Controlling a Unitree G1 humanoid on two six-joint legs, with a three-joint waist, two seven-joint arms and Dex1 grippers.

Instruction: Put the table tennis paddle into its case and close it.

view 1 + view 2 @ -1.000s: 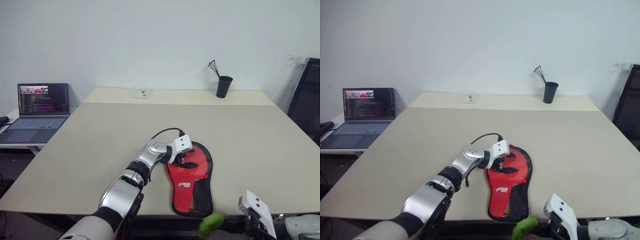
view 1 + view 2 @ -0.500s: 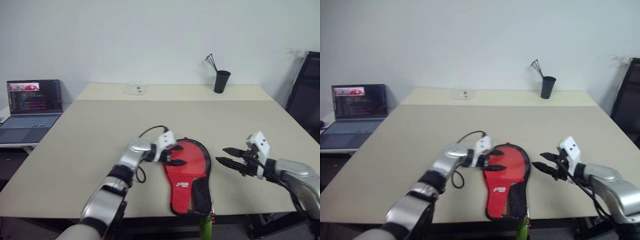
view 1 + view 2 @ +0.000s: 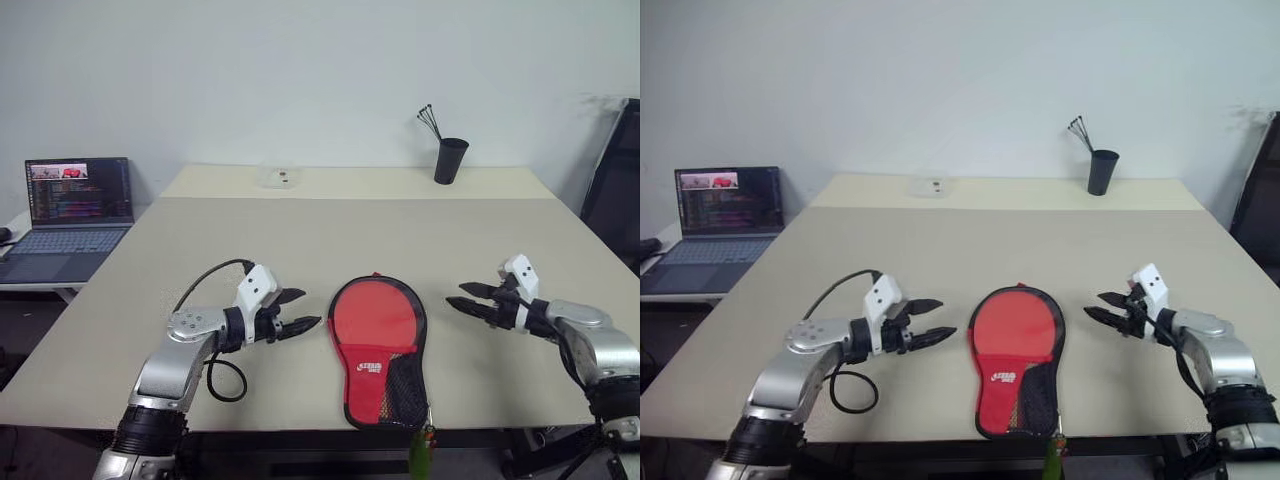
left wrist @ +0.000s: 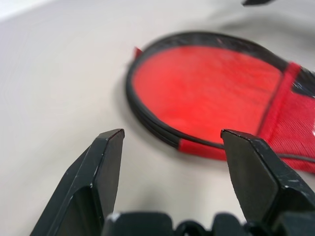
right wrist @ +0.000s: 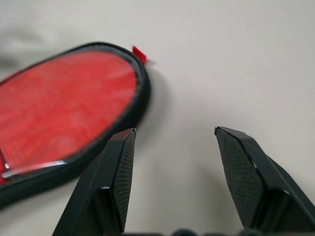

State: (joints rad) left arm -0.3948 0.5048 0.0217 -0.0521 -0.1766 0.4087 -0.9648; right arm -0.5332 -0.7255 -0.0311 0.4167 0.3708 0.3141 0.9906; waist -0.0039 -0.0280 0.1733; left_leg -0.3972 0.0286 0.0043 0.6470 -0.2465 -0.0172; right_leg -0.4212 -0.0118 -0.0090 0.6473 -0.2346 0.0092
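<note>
The case (image 3: 379, 350) lies flat on the beige table (image 3: 350, 240), between the two grippers and close to the table's near edge.
Its narrow handle end reaches that near edge, where a green tag (image 3: 420, 462) hangs below the rim; the round end points toward the far side, so its long axis runs near to far. It is red, trimmed in black, with a black mesh pocket and white logo toward the narrow end; its rim looks closed. Bare tabletop surrounds the other three sides. The left gripper (image 3: 300, 311) hovers just beside it, fingers spread and empty; the right gripper (image 3: 466, 297) hangs a little farther off, likewise released. A black cup (image 3: 449, 160) and a laptop (image 3: 70, 215) stand well apart.
</note>
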